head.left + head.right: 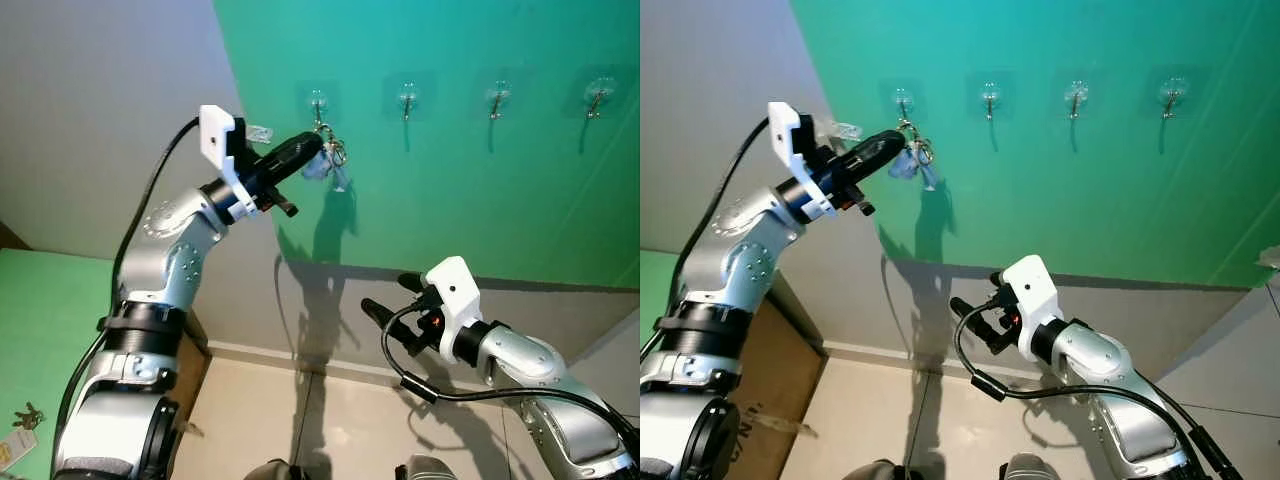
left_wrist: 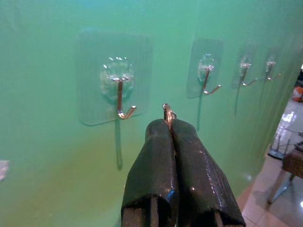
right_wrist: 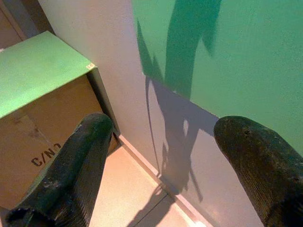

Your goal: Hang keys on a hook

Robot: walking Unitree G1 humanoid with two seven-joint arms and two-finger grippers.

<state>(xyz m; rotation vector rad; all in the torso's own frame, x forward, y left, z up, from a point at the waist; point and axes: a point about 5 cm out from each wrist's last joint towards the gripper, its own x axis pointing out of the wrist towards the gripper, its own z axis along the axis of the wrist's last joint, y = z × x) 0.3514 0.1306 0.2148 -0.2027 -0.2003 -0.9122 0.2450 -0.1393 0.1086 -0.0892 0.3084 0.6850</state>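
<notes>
Green wall carries four clear adhesive hooks.

open wall between hooks, carton below

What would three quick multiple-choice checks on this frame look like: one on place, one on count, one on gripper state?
1. Where is the left gripper?
A. at the leftmost hook
B. at the rightmost hook
C. near the floor

2. How many hooks are on the green wall?
A. two
B. four
C. six

3. What state is the right gripper in?
A. shut on keys
B. shut, holding nothing
C. open

A: its fingers hold the keys beside that hook.
B: four hooks sit in a row.
C: its fingers are spread wide, nothing between them.
</notes>
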